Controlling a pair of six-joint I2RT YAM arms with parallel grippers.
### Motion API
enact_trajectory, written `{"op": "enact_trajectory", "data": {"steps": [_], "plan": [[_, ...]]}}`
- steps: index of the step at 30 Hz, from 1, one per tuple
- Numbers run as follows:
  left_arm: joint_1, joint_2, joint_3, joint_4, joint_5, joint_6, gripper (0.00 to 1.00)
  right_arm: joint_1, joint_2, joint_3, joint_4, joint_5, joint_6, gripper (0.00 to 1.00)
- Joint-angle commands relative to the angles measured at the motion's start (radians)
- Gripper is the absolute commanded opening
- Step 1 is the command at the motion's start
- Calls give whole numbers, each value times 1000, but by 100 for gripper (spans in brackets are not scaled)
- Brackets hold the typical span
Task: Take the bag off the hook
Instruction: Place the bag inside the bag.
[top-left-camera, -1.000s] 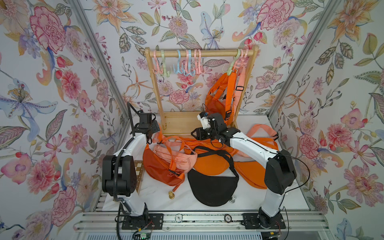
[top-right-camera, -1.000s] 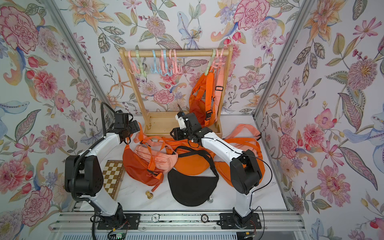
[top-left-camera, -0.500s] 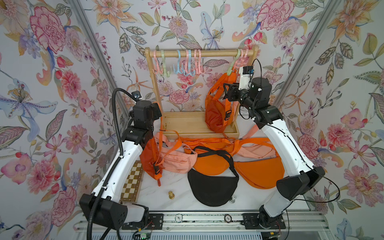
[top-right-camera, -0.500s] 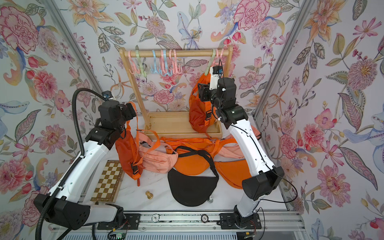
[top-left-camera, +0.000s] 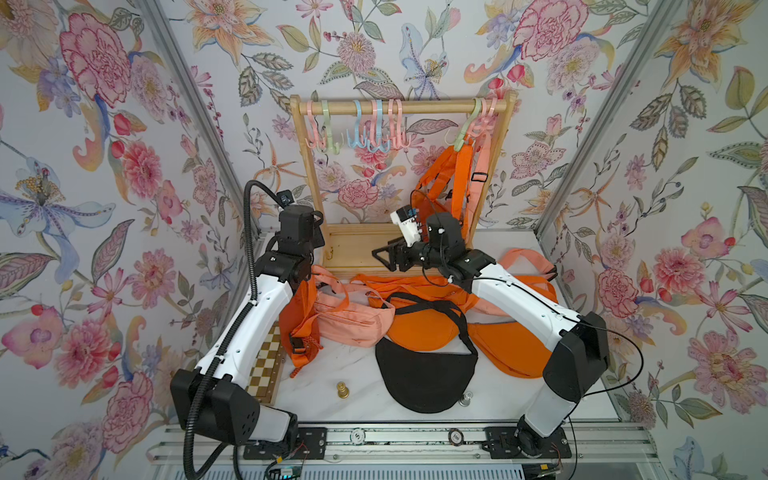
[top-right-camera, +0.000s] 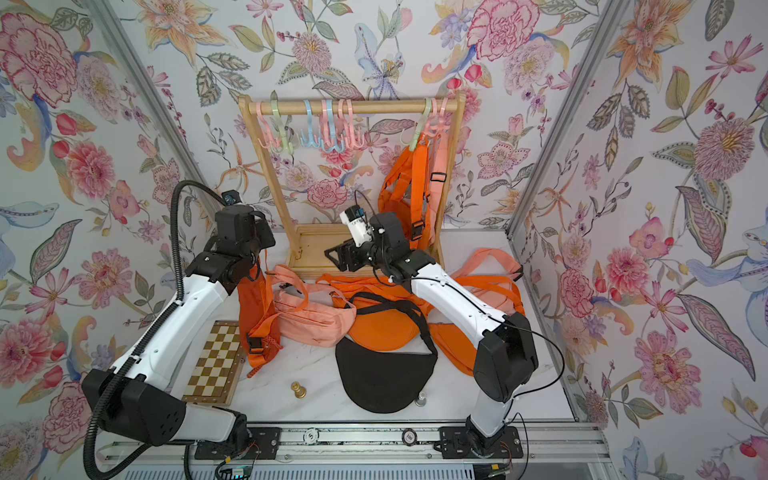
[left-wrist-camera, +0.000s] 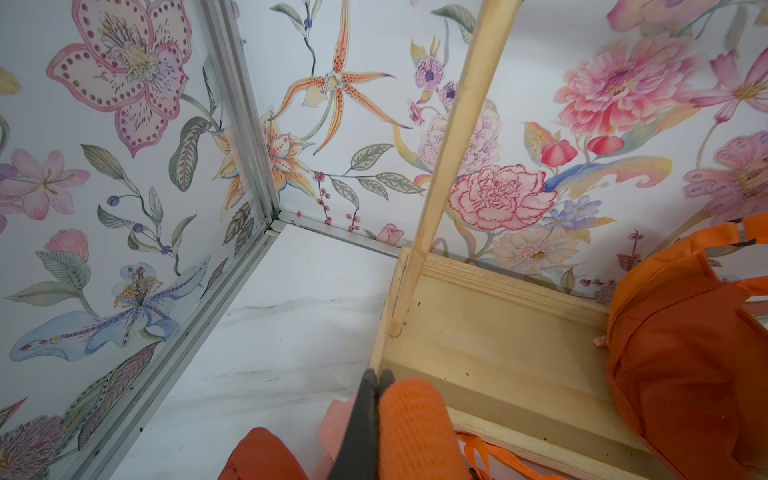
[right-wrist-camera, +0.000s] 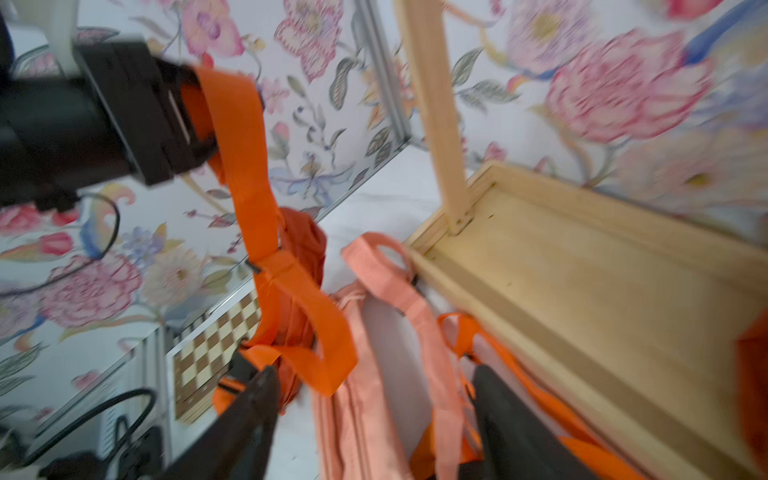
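orange strap (right-wrist-camera: 245, 174) pinched tight in the left gripper (left-wrist-camera: 377, 380), its dark bag (top-left-camera: 297, 320) dangling beside the rack (top-left-camera: 428, 109). right gripper (top-left-camera: 384, 257) gapes wide, empty, over the pile (top-left-camera: 415, 328). hanging bag (top-left-camera: 451, 187) sits on the far-right hook (top-left-camera: 459, 142): reach up, lift its loop clear before pulling.

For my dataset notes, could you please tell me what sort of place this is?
Probably a staged robot test booth: floral-papered walls in aluminium framing, two white-and-black arms on a front rail, and a small wooden rack of pastel hooks.

round chip (top-left-camera: 456, 436) on front rail (top-left-camera: 399, 441) reads 100, neighbouring chip (top-left-camera: 358, 435) unclear
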Motion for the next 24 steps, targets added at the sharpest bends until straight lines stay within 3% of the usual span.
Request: {"op": "enact_trajectory", "data": {"steps": [1, 7, 11, 16, 19, 22, 24], "plan": [[-25, -41, 59, -41, -13, -11, 0, 83, -21, -61, 174, -104, 49, 99], [-66, -66, 101, -96, -57, -17, 0, 207, 45, -111, 338, -74, 68, 99], [-71, -73, 103, -116, -61, -33, 0, 270, 107, -126, 460, 60, 95, 99], [-81, -83, 110, -133, -52, -46, 0, 274, 260, -8, 548, 158, 177, 100], [-86, -97, 105, -135, -46, -53, 0, 264, 361, 106, 550, 182, 212, 96], [-87, -116, 87, -130, -39, -62, 0, 256, 449, 217, 544, 149, 263, 75], [-87, -131, 75, -128, -35, -67, 0, 241, 477, 248, 546, 117, 316, 27]]}}
